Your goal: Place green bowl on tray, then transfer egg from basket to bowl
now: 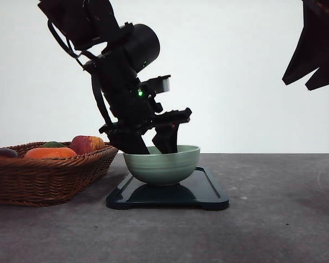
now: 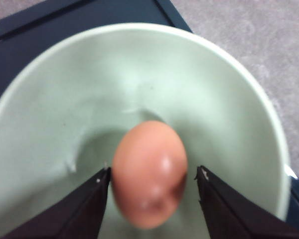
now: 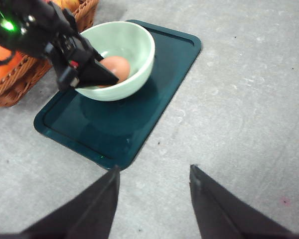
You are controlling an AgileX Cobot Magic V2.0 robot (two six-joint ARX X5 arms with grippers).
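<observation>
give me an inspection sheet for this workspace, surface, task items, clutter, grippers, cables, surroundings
Surface: grey table, faint specks.
Job's things: green bowl on tray; egg inside the bowl; basket beside the tray.
Clutter: apple and orange fruit in the basket.
Grippers: left gripper in the bowl, fingers either side of the egg, contact unclear; right gripper open above the table.
Cables: black cable on the left arm.
Surroundings: plain white wall.

You have one green bowl point(image 1: 162, 166) on one tray point(image 1: 208, 193), one egg point(image 2: 149, 173) inside that bowl, and one basket point(image 1: 44, 178) beside the tray, holding four fruits.
</observation>
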